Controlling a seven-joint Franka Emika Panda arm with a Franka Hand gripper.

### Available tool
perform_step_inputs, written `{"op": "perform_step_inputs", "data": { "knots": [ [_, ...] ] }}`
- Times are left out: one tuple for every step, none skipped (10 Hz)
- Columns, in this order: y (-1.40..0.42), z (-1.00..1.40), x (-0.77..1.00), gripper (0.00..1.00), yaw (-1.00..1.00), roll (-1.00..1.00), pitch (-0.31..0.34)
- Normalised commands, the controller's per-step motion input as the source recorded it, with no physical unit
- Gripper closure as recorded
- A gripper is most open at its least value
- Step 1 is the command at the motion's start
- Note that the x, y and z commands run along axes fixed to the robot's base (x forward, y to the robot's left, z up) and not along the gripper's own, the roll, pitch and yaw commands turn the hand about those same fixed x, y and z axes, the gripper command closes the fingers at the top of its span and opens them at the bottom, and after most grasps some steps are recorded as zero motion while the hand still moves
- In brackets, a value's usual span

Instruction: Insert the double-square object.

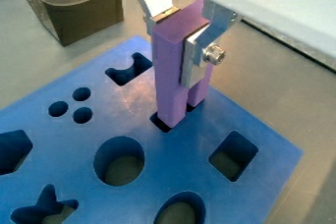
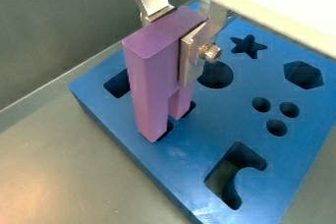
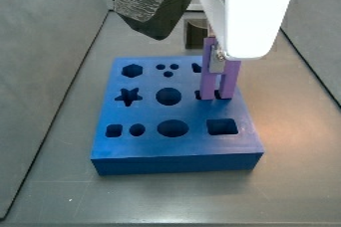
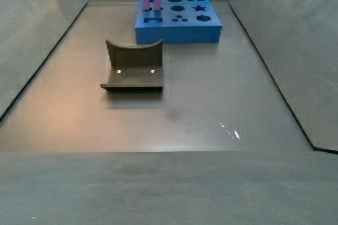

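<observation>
Tool points straight down, clamping the upright double-square object over the blue board.

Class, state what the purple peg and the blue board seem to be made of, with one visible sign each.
Purple peg, held upright in the gripper: probably matte plastic; even colour, no glare.
Blue board: likely plastic with a slight sheen; soft light patches, clean-edged shaped holes.

Both wrist views sit close behind my jaws, looking steeply down onto the blue board from opposite sides. A side view hangs near, above the board. Another side view looks far along the bench; board distant.
</observation>
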Motion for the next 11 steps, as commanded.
{"op": "perform_step_inputs", "data": {
  "knots": [
    [0.03,-0.39,-0.17,1.00,0.00,0.02,0.006],
    [0.04,-0.37,-0.19,1.00,0.00,0.03,0.011],
    [0.01,-0.37,-0.14,1.00,0.00,0.02,0.016],
    [0.00,-0.47,0.00,1.00,-0.07,0.00,0.037],
    [0.00,-0.53,0.00,1.00,-0.22,0.00,0.050],
    [0.00,-0.46,0.00,1.00,-0.43,0.00,0.073],
    [0.00,-0.38,0.00,1.00,-0.62,-0.01,0.074],
    [0.00,-0.23,-0.16,1.00,-0.49,0.00,0.036],
    [0.00,0.00,0.03,1.00,0.07,-0.01,0.000],
    [0.00,0.00,0.00,1.00,0.00,0.00,0.014],
    [0.00,0.00,0.00,1.00,0.00,0.00,0.000]
  ]
}}
